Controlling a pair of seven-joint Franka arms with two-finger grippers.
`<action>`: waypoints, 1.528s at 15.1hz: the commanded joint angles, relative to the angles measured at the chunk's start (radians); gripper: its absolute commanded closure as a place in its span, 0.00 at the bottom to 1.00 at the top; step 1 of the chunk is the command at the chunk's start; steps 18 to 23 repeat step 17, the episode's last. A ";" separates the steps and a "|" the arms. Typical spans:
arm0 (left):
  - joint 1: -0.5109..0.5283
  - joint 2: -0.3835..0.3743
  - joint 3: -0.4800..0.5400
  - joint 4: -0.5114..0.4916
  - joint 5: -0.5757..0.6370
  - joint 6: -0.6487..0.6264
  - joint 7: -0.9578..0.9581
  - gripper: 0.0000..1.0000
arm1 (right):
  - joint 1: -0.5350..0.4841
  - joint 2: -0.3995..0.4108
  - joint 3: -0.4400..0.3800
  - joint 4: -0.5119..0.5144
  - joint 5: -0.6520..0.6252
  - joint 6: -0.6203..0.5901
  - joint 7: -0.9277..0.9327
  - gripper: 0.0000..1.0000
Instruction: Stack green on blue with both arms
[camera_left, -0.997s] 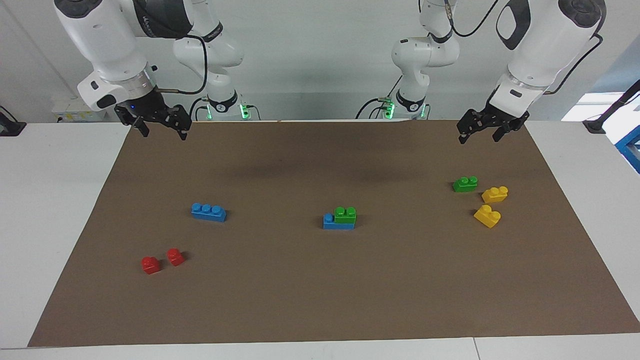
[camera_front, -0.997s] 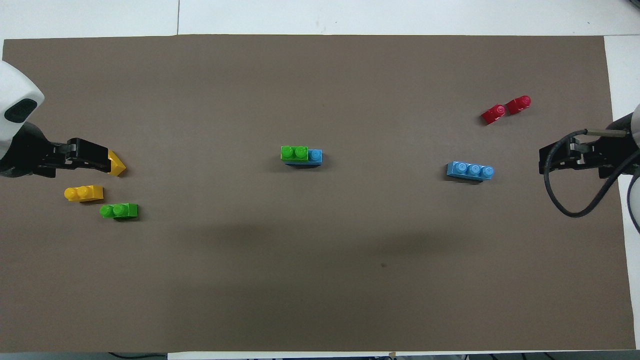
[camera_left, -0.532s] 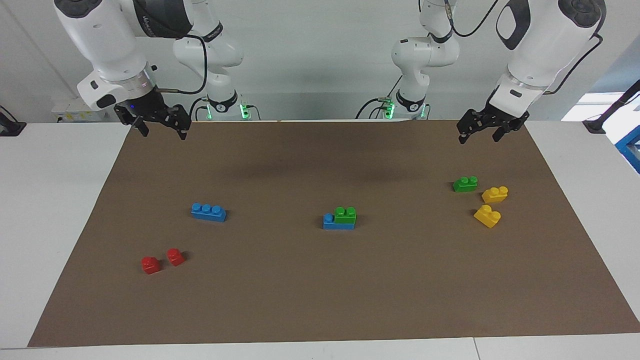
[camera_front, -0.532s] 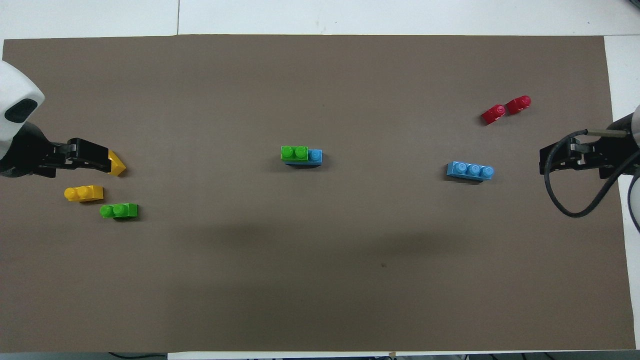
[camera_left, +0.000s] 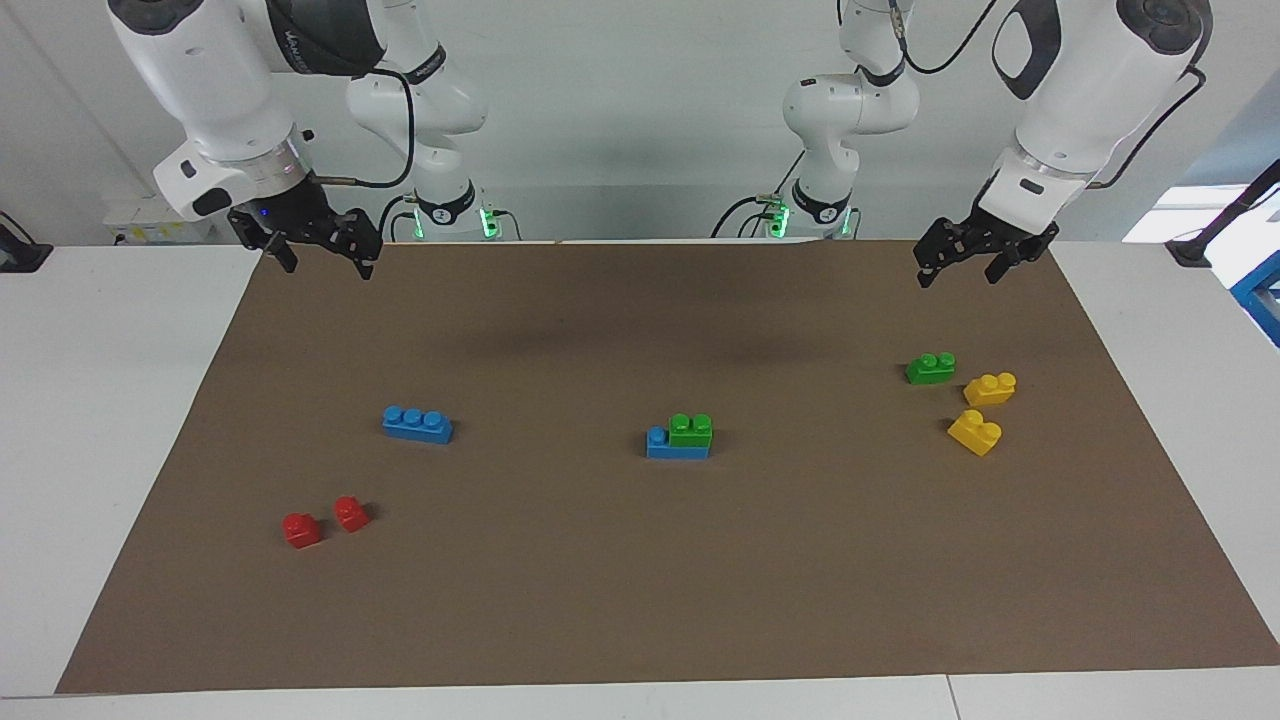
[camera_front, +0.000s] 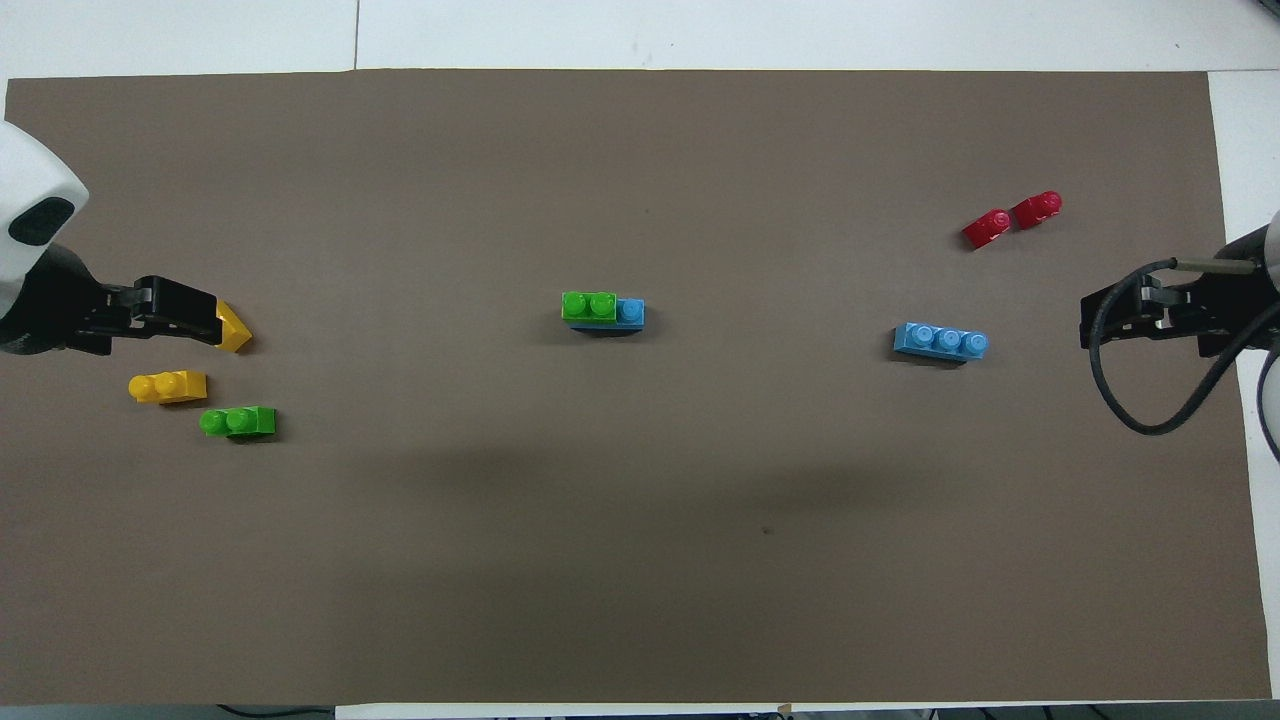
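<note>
Left tool (camera_left: 958, 266): upper right of the facing frame, hanging in the air over the edge of the brown mat (camera_left: 640, 600) closest to the robots, fingers spread wide, nothing between them. In the overhead frame it enters at the left edge (camera_front: 200, 318) and covers part of one yellow brick.

Right tool (camera_left: 322, 255): upper left of the facing frame, also raised over the mat's edge by the robots, fingers apart, empty. Overhead it sits at the right edge (camera_front: 1105, 320).

Bricks on the desk:
- Centre of frame: one green brick (camera_left: 691, 429) sits on a blue brick (camera_left: 660, 444), leaving a single blue stud uncovered. This pair looks finished.
- Loose green brick (camera_left: 930, 368), right part of the facing frame, lower left in the overhead frame (camera_front: 238, 421). Lies flat, below the left tool in the frame.
- Loose blue brick (camera_left: 417, 424), left of centre, flat on the mat, three studs up, bare.
- Two yellow bricks (camera_left: 990, 388) (camera_left: 975, 432) just beside the loose green; two red bricks (camera_left: 301, 530) (camera_left: 351, 514) at lower left.

Step in hand, as I judge it: one stack done, both arms parked, second pair not yet started.

Next move likely calls for the left tool to descend on the loose green brick, gripping across its short sides and clear of the neighbouring yellow one. The right tool probably takes or steadies the loose blue brick. Studs must line up before pressing.
</note>
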 joint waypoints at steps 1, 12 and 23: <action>0.001 0.001 0.000 0.016 -0.016 -0.017 0.005 0.00 | -0.007 0.004 0.005 0.014 -0.003 -0.016 0.002 0.03; 0.001 0.001 0.000 0.018 -0.018 -0.017 0.005 0.00 | -0.013 0.004 0.003 0.015 -0.001 -0.015 -0.004 0.02; 0.001 -0.001 -0.002 0.018 -0.020 -0.016 0.005 0.00 | -0.013 0.002 0.002 0.015 -0.001 -0.015 -0.008 0.01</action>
